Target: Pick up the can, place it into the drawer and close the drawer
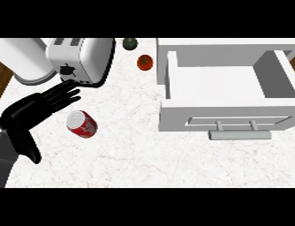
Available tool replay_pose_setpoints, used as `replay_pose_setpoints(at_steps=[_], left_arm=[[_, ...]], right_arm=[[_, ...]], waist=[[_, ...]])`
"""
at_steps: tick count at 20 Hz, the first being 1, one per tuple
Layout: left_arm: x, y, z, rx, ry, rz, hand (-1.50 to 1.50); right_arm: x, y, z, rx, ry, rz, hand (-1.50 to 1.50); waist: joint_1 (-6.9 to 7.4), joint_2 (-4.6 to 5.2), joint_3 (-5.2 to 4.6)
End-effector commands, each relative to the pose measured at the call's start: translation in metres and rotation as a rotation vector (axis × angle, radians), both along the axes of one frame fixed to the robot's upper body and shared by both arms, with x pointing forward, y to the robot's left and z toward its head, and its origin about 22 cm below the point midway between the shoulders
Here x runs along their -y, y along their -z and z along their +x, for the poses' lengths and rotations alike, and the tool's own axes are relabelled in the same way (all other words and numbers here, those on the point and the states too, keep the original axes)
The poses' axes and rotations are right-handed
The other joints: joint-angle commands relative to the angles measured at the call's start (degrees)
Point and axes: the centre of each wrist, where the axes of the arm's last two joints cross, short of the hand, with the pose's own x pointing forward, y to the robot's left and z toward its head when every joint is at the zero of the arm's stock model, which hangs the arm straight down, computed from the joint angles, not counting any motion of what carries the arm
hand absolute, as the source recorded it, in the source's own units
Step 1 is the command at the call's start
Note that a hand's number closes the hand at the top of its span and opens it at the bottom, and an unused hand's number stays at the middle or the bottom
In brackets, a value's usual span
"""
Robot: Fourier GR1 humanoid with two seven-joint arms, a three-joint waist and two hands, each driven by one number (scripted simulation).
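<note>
Right hand out of view. Left forearm cut off at lower left edge. Toaster [78, 59] and white cylinder [23, 59] cropped at far edge; small dark object [130, 43] at far edge, identity unclear. One can [82, 124], red, standing upright on table [130, 150], just right of left hand [36, 108]; hand released, fingers straight, not touching can. One drawer [232, 95], open, at right. One red-orange round item [145, 62] far, between toaster and drawer. Bare table between can and drawer front; handle [238, 128] faces near side.
</note>
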Motion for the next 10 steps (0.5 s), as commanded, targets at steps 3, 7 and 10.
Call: replay_pose_setpoints(at_steps=[3,7,10], left_arm=[[-0.017,0.036,-0.007,0.010,-0.044,0.031,-1.50],[-0.017,0.044,0.014,0.008,-0.090,0.026,-1.50],[-0.029,0.047,0.015,0.028,-0.132,0.023,-1.50]], right_arm=[[-0.004,-0.005,-0.010,-0.007,0.011,0.015,-1.50],[0.013,-0.010,-0.009,0.011,-0.005,-0.010,-1.50],[0.001,0.011,-0.013,0.003,0.006,0.023,-1.50]], waist=[[-0.27,0.10,-0.05],[-0.72,0.26,-0.07],[-0.71,0.26,-0.06]])
